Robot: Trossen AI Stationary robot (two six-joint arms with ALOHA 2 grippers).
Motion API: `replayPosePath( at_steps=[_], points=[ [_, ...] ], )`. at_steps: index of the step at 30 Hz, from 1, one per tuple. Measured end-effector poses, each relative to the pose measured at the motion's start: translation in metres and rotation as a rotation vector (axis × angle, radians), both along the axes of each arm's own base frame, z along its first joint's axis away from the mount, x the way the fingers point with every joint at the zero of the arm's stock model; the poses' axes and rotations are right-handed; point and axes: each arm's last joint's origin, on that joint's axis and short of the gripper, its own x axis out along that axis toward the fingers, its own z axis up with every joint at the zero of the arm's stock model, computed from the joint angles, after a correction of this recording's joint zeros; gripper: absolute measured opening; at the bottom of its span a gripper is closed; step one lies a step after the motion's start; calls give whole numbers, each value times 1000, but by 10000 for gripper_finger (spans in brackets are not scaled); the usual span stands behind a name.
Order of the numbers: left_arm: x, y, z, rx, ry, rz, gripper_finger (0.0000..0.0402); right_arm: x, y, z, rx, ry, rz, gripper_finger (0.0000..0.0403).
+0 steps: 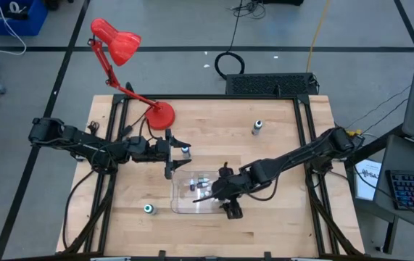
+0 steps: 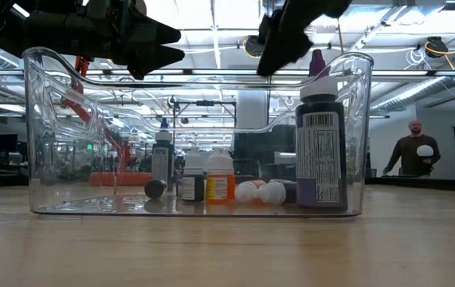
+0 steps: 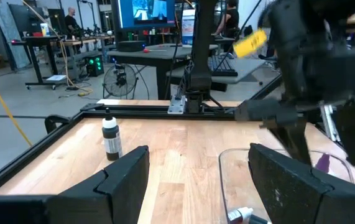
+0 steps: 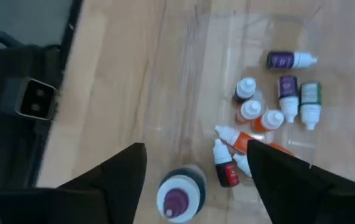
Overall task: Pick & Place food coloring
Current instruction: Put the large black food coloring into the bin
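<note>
A printed label is visible on the purple-capped bottle standing in the clear tray, directly under the right gripper's wide-spread fingers; the left gripper hovers open beside the tray.

The bench top is light wood with visible grain and a smooth, low-sheen finish, edged by a dark matt metal frame. The tray is clear, glossy plastic with rounded, reflective walls. The food coloring bottles are smooth plastic with white caps and printed paper labels. The lamp has a glossy red finish. Both end effector fingers look matt black.
</note>
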Motion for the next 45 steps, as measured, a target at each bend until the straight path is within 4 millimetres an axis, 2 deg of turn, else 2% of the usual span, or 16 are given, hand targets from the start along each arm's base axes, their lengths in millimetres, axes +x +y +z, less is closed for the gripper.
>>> replayPosePath(
  at_steps=[4,7,13,16,19,23,26,29,36,45],
  points=[
    [0,0,0,0,1,0,274,-11,-5,19,0,-28,-1,260],
    [0,0,0,0,2,0,274,-26,-20,43,-62,-66,-35,248],
    [0,0,0,0,4,0,274,-74,-69,94,-359,-147,-242,228],
    [0,0,-1,0,5,0,274,-101,-99,103,-435,-181,-385,220],
    [0,0,-1,0,6,-1,274,-122,-131,91,-450,-165,-498,215],
    [0,0,-1,0,6,-1,274,-146,-170,56,-497,-82,-618,217],
    [0,0,-1,0,6,-1,274,-158,-195,31,-416,-6,-674,221],
    [0,0,-1,0,6,-1,274,-164,-215,13,-315,18,-696,221],
    [0,0,-2,2,16,-1,274,-161,-241,-8,-310,33,-705,220],
    [0,0,-3,18,36,-2,274,-147,-254,-30,-270,86,-680,217]
  ],
)
